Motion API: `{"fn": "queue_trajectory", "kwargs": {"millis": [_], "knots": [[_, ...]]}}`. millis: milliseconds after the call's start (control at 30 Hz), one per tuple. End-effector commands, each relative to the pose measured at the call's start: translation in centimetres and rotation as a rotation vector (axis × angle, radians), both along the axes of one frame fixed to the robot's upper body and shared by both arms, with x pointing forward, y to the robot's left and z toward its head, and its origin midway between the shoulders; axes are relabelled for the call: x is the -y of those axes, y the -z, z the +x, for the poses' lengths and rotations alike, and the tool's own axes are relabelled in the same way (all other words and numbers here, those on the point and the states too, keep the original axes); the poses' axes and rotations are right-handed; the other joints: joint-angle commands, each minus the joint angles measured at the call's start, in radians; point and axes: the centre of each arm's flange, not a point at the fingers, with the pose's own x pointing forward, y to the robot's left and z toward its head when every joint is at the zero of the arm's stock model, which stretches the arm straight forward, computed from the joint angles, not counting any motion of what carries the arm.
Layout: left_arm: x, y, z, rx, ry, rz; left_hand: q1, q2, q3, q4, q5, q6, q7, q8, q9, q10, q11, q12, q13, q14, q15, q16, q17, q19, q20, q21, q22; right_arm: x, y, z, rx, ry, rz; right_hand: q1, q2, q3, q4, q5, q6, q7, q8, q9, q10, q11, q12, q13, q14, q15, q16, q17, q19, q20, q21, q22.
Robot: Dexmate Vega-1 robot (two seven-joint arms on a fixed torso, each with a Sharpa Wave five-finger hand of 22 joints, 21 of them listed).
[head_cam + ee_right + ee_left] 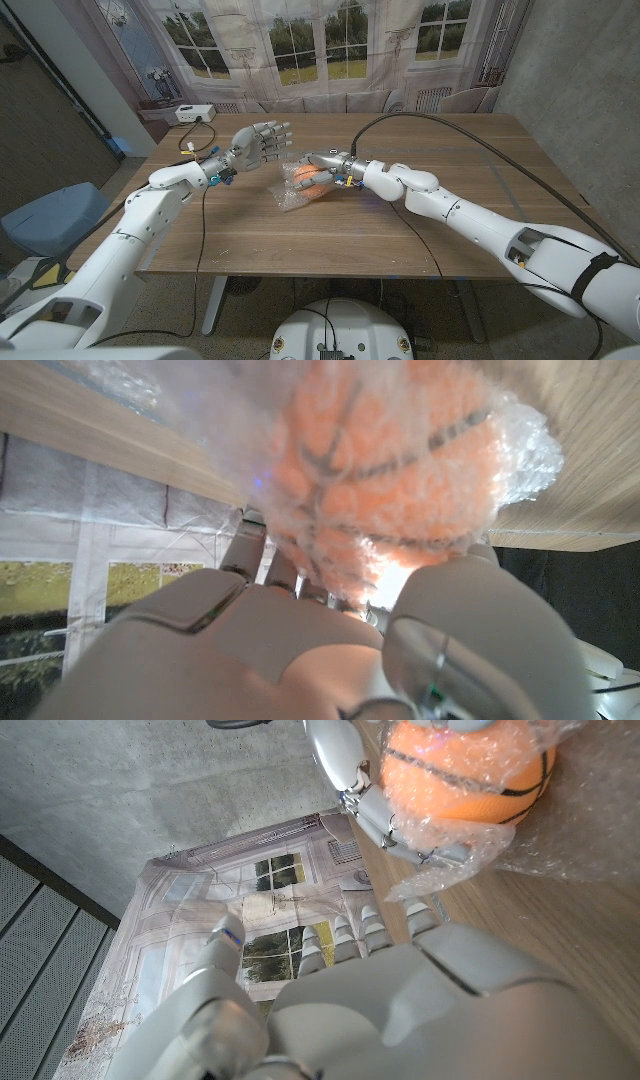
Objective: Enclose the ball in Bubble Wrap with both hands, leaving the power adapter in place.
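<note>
Wooden tabletop [420, 220]: we see it carrying the work near its middle, with a white power adapter [189, 113] on the far left corner, well apart from both hands. It needs no attention beyond keeping arm sweeps away from it.

Bubble wrap [288, 188]: a clear crumpled sheet lying at the table's middle, already pulled up around part of the ball. In the left wrist view the film [560, 830] covers the ball's side and trails loose onto the wood.

Right hand [325, 165]: its fingers are closed on the wrapped ball, pressing film against it. The right wrist view shows the ball [400, 480] blurred behind bubbles just beyond the palm.

Left hand [262, 141]: raised above the tabletop just left of the bundle, fingers spread wide, holding nothing.

Ball [307, 178]: orange with black seams, basketball-patterned, sitting inside the wrap under the right hand.

Our judgement: the step in hand is closing the loose flap on the left side. To do it well, we would keep the right hand's hold steady so the ball cannot roll, bring the left hand low to catch the free edge, and fold it over the exposed orange face. The film looks springy, so it will likely need pressing down.
</note>
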Motion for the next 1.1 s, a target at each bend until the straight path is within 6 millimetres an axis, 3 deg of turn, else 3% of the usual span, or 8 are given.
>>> {"fn": "queue_trajectory", "kwargs": {"millis": [33,233,300,567,833,1100], "knots": [[-0.3,-0.1,-0.4,0.012,-0.011,-0.010,-0.008,0.000,0.000,0.000,-0.001,-0.009,-0.008,0.003,0.004,-0.009,-0.003,0.000,0.001,-0.006,0.005,0.006,0.004,-0.009,0.004,-0.002,-0.001,-0.2,-0.2,-0.1,-0.034,0.011,-0.013,0.000,-0.008,-0.006,-0.001,0.014,-0.089,-0.024,-0.039,-0.001,-0.040,-0.010,-0.027,-0.001,0.020,-0.057,-0.016,-0.010,-0.034,0.014,-0.026,0.002],[-0.2,-0.1,-0.4,0.008,-0.004,-0.010,-0.010,0.001,-0.001,0.000,-0.001,-0.011,-0.010,0.004,0.004,-0.011,0.000,0.000,0.001,-0.007,0.005,0.006,0.003,-0.011,0.004,-0.002,-0.001,0.0,-0.6,-0.1,-0.032,0.044,-0.008,0.002,-0.012,-0.013,-0.010,0.024,-0.217,-0.037,-0.059,-0.001,-0.109,-0.021,-0.072,-0.003,-0.044,-0.047,-0.032,-0.018,-0.094,0.031,-0.074,0.002],[-0.2,-0.1,-0.5,0.009,-0.006,-0.004,-0.010,0.001,-0.001,0.000,-0.001,-0.013,-0.011,0.003,0.003,-0.012,0.001,0.000,0.001,-0.008,0.005,0.006,0.003,-0.012,0.004,-0.002,-0.001,0.2,-0.7,-0.2,-0.026,0.044,0.006,0.003,-0.016,-0.018,-0.015,0.029,-0.275,-0.042,-0.060,-0.001,-0.137,-0.029,-0.091,-0.003,-0.080,-0.042,-0.039,-0.021,-0.125,0.061,-0.098,0.002],[-0.3,-0.2,-0.5,0.011,-0.020,-0.017,-0.012,0.001,-0.002,0.000,-0.002,-0.019,-0.014,0.003,0.003,-0.016,0.001,0.001,0.001,-0.012,0.005,0.006,0.003,-0.018,0.004,-0.003,-0.001,0.5,-2.3,-1.2,-0.041,0.032,0.052,-0.016,-0.045,-0.049,-0.016,0.042,-0.402,-0.050,-0.056,-0.003,-0.248,-0.044,-0.152,0.002,-0.198,-0.017,-0.057,-0.037,-0.211,0.075,-0.166,0.001],[-0.6,-0.2,-0.4,0.010,-0.041,-0.026,-0.016,0.003,-0.003,0.000,-0.002,-0.028,-0.016,0.003,0.003,-0.035,-0.003,-0.001,0.001,-0.043,0.007,-0.001,0.003,-0.054,0.002,-0.014,-0.001,0.7,-3.4,-1.9,-0.071,0.006,0.083,-0.072,-0.088,-0.105,0.004,0.059,-0.452,-0.071,-0.043,-0.004,-0.319,-0.045,-0.201,0.003,-0.320,0.016,-0.061,-0.055,-0.306,0.076,-0.245,0.000],[-0.7,0.0,-0.5,0.004,-0.048,-0.034,-0.018,0.006,-0.002,-0.001,-0.002,-0.037,-0.020,0.003,0.003,-0.053,-0.005,-0.003,0.000,-0.066,0.011,-0.001,0.003,-0.082,0.002,-0.018,-0.001,1.2,-4.4,-2.7,-0.115,-0.047,0.158,-0.090,-0.102,-0.123,0.011,0.064,-0.455,-0.080,-0.040,-0.004,-0.332,-0.044,-0.210,0.003,-0.340,0.021,-0.059,-0.059,-0.328,0.076,-0.263,0.000]]}}
